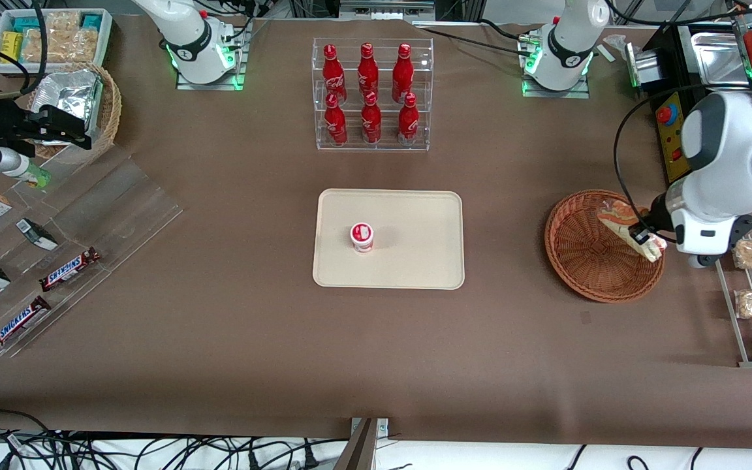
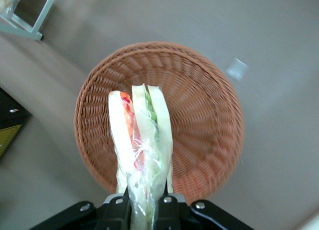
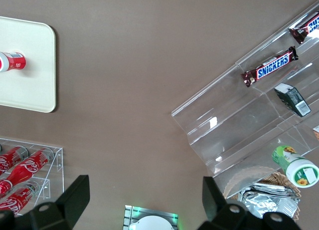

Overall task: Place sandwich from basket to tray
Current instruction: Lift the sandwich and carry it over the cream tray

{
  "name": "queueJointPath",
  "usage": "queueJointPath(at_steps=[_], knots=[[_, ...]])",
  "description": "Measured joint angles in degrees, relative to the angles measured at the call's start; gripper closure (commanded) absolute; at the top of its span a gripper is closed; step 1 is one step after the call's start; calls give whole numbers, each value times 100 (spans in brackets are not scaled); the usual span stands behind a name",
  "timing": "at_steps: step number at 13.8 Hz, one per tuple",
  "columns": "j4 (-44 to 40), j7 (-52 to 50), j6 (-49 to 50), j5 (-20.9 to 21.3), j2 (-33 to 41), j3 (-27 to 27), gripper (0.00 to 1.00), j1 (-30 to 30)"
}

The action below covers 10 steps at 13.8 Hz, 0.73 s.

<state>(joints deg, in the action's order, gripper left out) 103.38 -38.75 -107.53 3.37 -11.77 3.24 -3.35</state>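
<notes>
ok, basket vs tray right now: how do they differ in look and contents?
The basket is round, reddish-brown woven wicker; the tray is flat, rectangular, smooth cream. The basket has nothing resting in it, since the sandwich is raised over it, clamped in the tool; the tray holds a small red-and-white cup. The basket lies toward the working arm's end, the tray mid-table. Both sit on the brown table.

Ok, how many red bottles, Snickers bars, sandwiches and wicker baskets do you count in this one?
Red bottles: 6
Snickers bars: 2
Sandwich: 1, clamped in the gripper over the red-brown basket
Baskets: 2, counting the tan basket
Total: 11
</notes>
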Motion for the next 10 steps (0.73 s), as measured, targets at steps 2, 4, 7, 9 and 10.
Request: queueJointPath(at_steps=[2,4,7,9,10], knots=[[-619,817,699,-367,0,7,100,45],[-942,1896,964,-814,-3,89,100,58],[-1042,2732,961,-974,-47,719,100,72],[-1075,3093,753,-975,-103,1263,100,117],[-1079,3160,600,-976,-140,1508,100,135]])
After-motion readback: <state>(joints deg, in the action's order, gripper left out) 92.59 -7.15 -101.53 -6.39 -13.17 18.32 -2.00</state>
